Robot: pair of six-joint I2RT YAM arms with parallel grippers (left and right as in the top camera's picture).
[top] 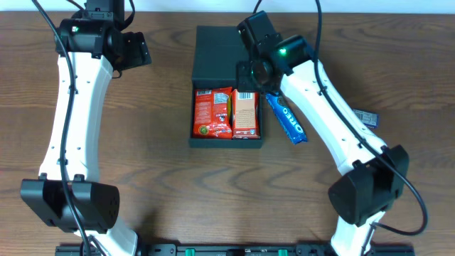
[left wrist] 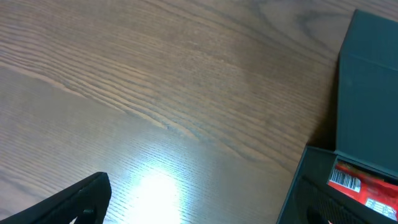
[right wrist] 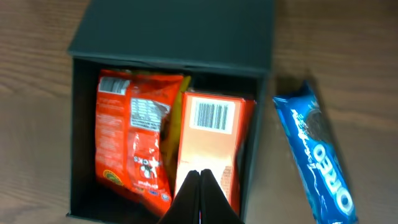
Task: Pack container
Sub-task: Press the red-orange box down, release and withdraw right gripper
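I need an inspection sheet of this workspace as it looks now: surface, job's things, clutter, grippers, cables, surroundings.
Surface: brown wooden table, no spills seen.
Job's things: black box open, lid folded back; red snack bag and orange carton side by side inside; blue biscuit packet on the table beside the box.
Clutter: small dark packet beyond the right arm.
Grippers: left gripper open over bare wood; right gripper shut, empty, above the carton.
Cables: black cables along both arms.
Surroundings: dark rail at the near edge.
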